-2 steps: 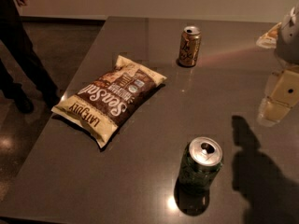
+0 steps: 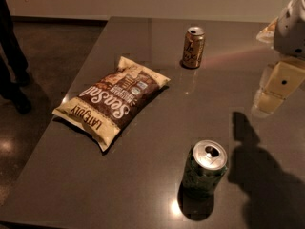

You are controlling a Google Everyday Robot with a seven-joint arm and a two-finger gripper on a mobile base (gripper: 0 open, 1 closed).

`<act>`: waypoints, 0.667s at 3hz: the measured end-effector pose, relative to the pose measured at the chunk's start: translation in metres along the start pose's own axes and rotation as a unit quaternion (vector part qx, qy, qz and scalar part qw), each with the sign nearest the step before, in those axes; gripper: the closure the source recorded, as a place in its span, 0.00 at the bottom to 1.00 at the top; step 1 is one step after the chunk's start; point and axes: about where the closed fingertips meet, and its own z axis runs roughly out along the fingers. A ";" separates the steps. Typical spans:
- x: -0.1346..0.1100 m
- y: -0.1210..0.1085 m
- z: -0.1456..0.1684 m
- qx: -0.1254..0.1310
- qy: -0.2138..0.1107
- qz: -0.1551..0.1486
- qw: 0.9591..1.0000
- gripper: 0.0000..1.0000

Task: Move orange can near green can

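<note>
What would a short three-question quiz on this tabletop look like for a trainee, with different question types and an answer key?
1. True or false: the gripper, at the right edge of the view above the table, is holding the orange can.
2. Multiple choice: what lies flat to the left of both cans in the view? A) chip bag B) bowl C) sponge
3. Short answer: which can stands nearer the camera?

Key
1. False: the orange can stands upright by itself at the far side of the table, well apart from the gripper.
2. A
3. The green can.
</note>
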 end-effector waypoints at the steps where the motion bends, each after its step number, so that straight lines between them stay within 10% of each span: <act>1: -0.010 -0.025 0.013 0.006 -0.019 0.035 0.999 0.00; 2: -0.011 -0.053 0.031 0.017 -0.037 0.085 0.996 0.00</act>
